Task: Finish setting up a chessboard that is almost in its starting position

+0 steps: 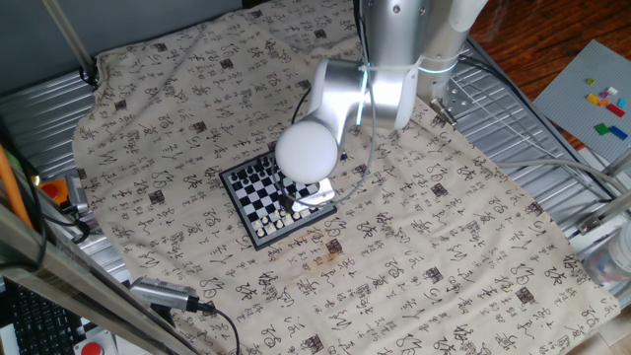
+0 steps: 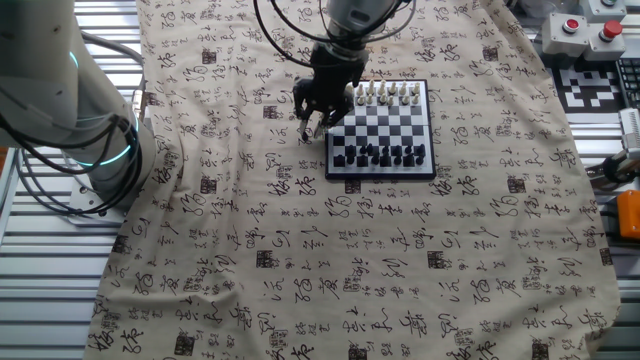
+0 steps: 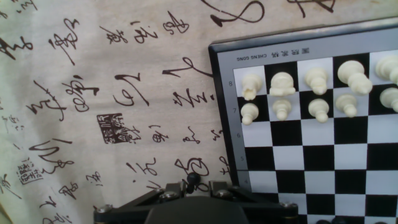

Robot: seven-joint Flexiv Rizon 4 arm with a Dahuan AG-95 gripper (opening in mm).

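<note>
The small chessboard [image 2: 384, 128] lies on the patterned cloth, with white pieces [image 2: 386, 94] along its far rows and black pieces [image 2: 380, 155] along its near rows. My gripper [image 2: 318, 122] hangs just beyond the board's left edge, over the cloth. In the hand view the chessboard [image 3: 227, 118] fills the right side with white pieces [image 3: 283, 84] on rows 8 and 7. At the bottom edge my gripper [image 3: 193, 188] is shut on a small black pawn [image 3: 193, 180], whose round head shows between the fingers. In one fixed view the arm hides part of the chessboard [image 1: 258, 187].
The cloth [image 2: 300, 260] covers most of the table. A red-buttoned box [image 2: 585, 30] and a checker marker [image 2: 595, 85] sit at the far right. The arm's base [image 2: 70, 110] stands at the left. A toy-brick plate [image 1: 596, 94] lies off the table.
</note>
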